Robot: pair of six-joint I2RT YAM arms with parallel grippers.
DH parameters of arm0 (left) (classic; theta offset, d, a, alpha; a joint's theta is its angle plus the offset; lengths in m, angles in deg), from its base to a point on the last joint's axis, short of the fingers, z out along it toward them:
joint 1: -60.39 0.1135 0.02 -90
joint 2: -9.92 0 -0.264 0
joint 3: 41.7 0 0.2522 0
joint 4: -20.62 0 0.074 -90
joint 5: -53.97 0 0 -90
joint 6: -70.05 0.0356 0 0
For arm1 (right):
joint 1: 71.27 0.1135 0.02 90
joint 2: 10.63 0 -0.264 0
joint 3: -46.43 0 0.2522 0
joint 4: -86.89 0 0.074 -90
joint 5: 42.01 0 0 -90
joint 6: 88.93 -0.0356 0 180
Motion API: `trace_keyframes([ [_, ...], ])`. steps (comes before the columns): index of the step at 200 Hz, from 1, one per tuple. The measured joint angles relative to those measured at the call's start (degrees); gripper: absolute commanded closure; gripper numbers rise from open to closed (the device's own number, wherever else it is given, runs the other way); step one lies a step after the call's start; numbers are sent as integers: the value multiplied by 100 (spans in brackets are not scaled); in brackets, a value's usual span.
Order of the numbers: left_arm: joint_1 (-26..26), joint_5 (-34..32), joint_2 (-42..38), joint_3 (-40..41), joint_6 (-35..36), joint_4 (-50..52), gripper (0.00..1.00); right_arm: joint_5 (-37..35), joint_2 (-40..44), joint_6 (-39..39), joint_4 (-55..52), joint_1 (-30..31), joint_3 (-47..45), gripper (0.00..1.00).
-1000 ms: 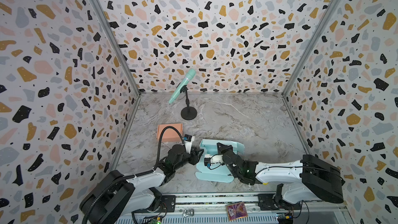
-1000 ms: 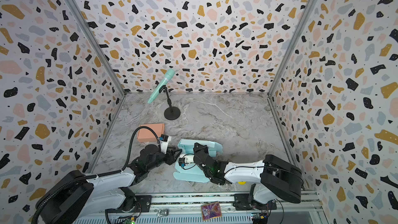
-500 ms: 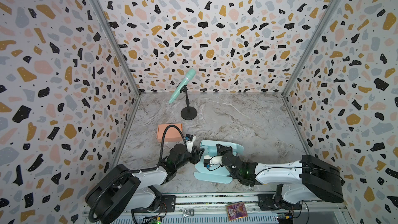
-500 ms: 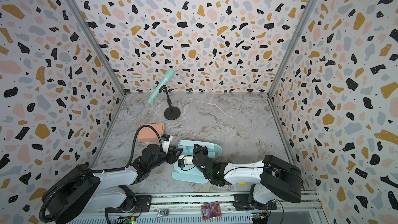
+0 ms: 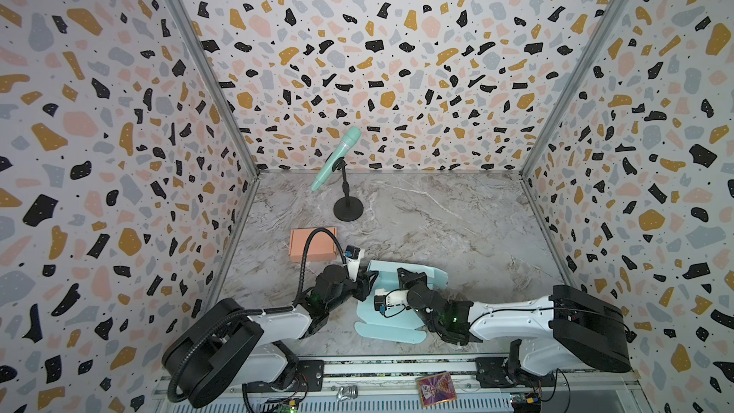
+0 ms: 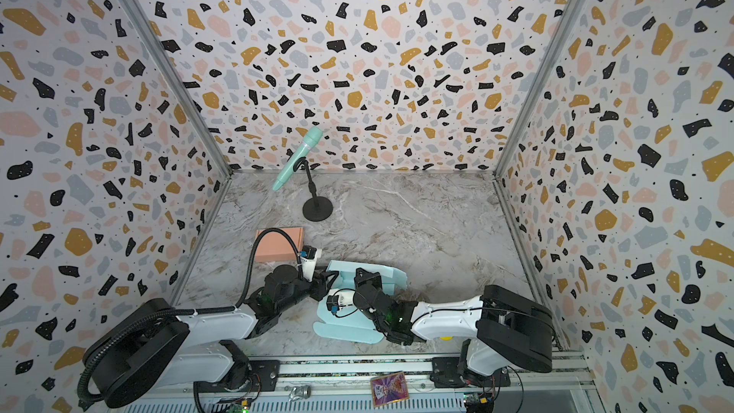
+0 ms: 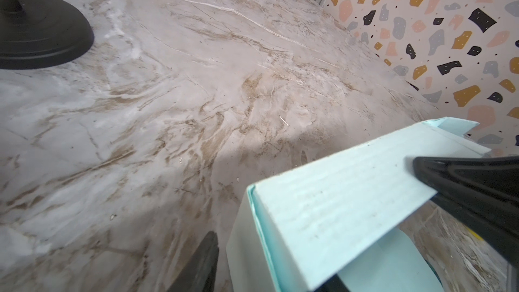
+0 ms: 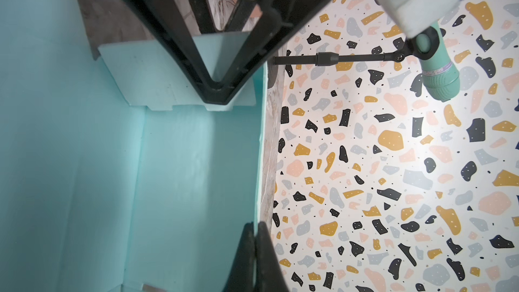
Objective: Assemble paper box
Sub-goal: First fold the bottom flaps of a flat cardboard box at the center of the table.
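A half-folded mint paper box (image 5: 393, 323) (image 6: 349, 329) lies at the table's front centre in both top views. My left gripper (image 5: 367, 282) (image 6: 323, 282) is at the box's left end. In the left wrist view the left gripper (image 7: 272, 259) stands open astride the end wall of the box (image 7: 337, 206), and one of its fingers (image 7: 203, 262) is just clear of the card. My right gripper (image 5: 409, 276) (image 6: 367, 274) reaches over the box. The right wrist view has the right gripper (image 8: 256, 226) shut on the top edge of the raised far wall of the box (image 8: 182, 164).
A closed orange box (image 5: 313, 244) sits behind the left arm. A mint microphone (image 5: 335, 158) on a black stand (image 5: 348, 208) is at the back left. Terrazzo walls close in three sides. A card (image 5: 436, 388) lies on the front rail.
My left gripper has edged in against the box's left end and its jaws have narrowed. The right gripper keeps its pinch on the wall and has not moved.
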Motion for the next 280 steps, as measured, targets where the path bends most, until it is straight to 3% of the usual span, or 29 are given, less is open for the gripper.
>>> trace_keyframes([
  [62, -286, -529, 138, 2, -7, -33, 79, -57, -48, -105, 44, 96, 2, 100],
  [92, -350, -748, 138, 2, 15, -39, 86, -76, -46, -321, -85, 205, 61, 85],
  [125, -374, -907, 96, 26, 85, -26, 89, 243, 66, -1016, -826, 433, 337, 62],
  [163, -380, -1029, -52, 33, 164, -59, 89, 1038, 708, -2376, -1805, 487, 776, 47],
  [201, -380, -1078, -63, 31, 240, -63, 89, 1998, 1609, -3609, -2114, 398, 1067, 41],
  [222, -382, -1084, -63, 20, 289, -61, 89, 2669, 1971, -4382, -2221, -85, 1209, 38],
  [241, -385, -1097, -63, -9, 319, -52, 88, 3418, 2055, -5176, -2398, -1008, 1484, 35],
  [280, -426, -1139, -63, -184, 404, 59, 88, 4682, 1414, -6505, -2717, -2588, 2284, 33],
])
